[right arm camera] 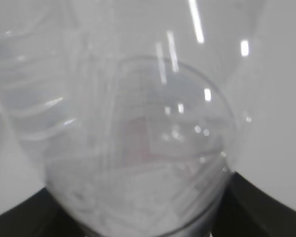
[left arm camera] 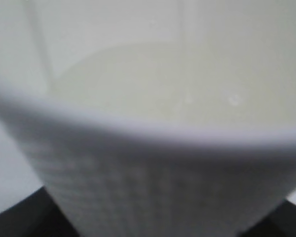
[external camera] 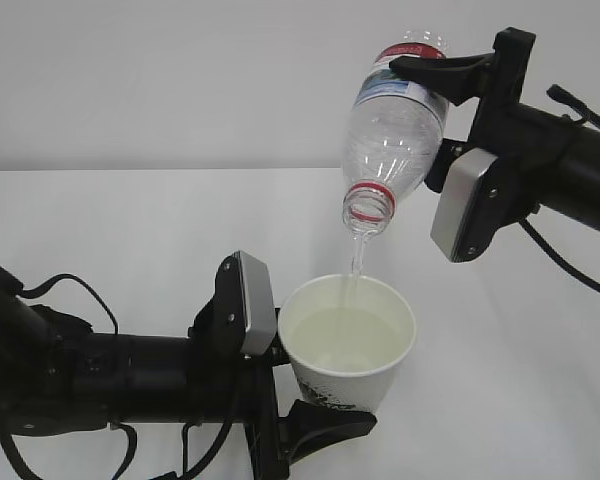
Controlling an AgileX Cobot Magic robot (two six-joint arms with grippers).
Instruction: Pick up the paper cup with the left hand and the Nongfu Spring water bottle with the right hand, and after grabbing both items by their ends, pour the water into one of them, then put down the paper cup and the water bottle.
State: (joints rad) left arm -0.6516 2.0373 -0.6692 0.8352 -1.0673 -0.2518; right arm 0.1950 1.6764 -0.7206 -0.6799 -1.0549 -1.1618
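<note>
The white paper cup [external camera: 347,345] stands upright at the lower middle of the exterior view, partly filled with water [external camera: 345,338], and my left gripper [external camera: 315,425] is shut on its lower part. It fills the left wrist view as a blurred paper cup [left arm camera: 153,182]. Above it the Nongfu Spring water bottle [external camera: 392,135] hangs tipped mouth-down, with my right gripper [external camera: 435,72] shut on its base end. A thin stream of water [external camera: 358,258] falls from the mouth into the cup. The bottle [right arm camera: 138,163] fills the right wrist view.
The white table [external camera: 100,230] spreads behind and to both sides, under a plain white wall. The left arm [external camera: 100,375] lies low along the front left. The right arm [external camera: 550,160] reaches in from the upper right.
</note>
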